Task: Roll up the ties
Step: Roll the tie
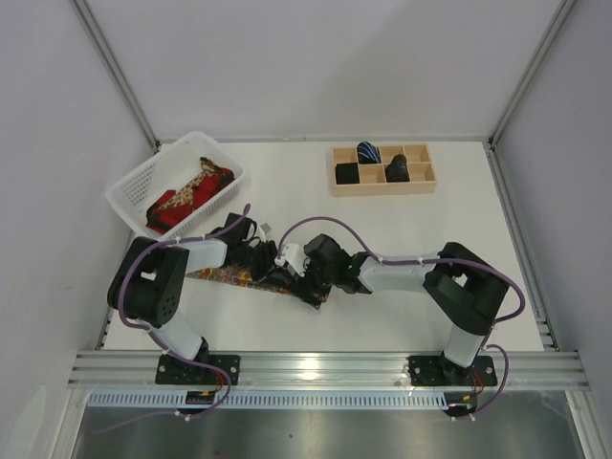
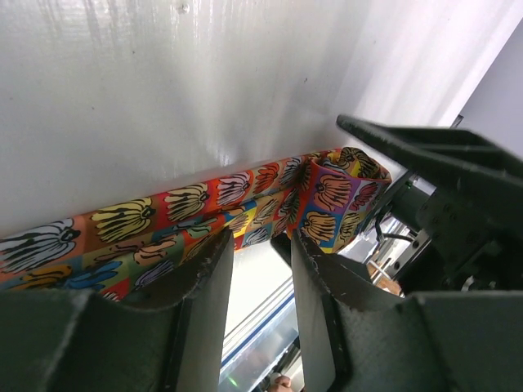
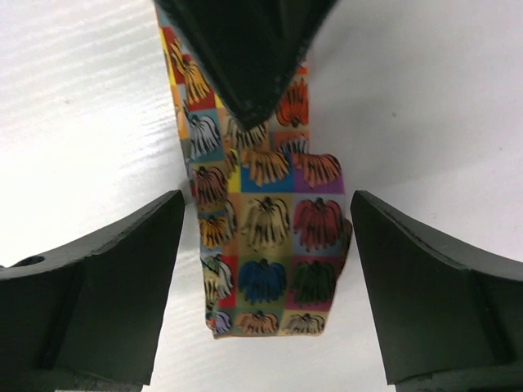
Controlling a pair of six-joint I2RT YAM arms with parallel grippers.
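A multicoloured patterned tie (image 1: 222,275) lies flat on the table between the two arms. In the left wrist view it (image 2: 163,220) runs across, its end (image 2: 339,196) folded over into a loose loop. My left gripper (image 2: 257,241) is open just before the tie's edge, nothing between the fingers. My right gripper (image 3: 265,200) is wide open, one finger on each side of the tie's folded end (image 3: 270,245), not touching it. In the top view both grippers, left (image 1: 271,260) and right (image 1: 304,277), meet over the tie's right part.
A white basket (image 1: 153,172) at the back left holds red and gold ties (image 1: 191,196). A wooden tray (image 1: 382,189) at the back holds rolled black ties (image 1: 346,173) and a blue-striped one (image 1: 368,152). The left finger (image 3: 245,49) crowds the right wrist view.
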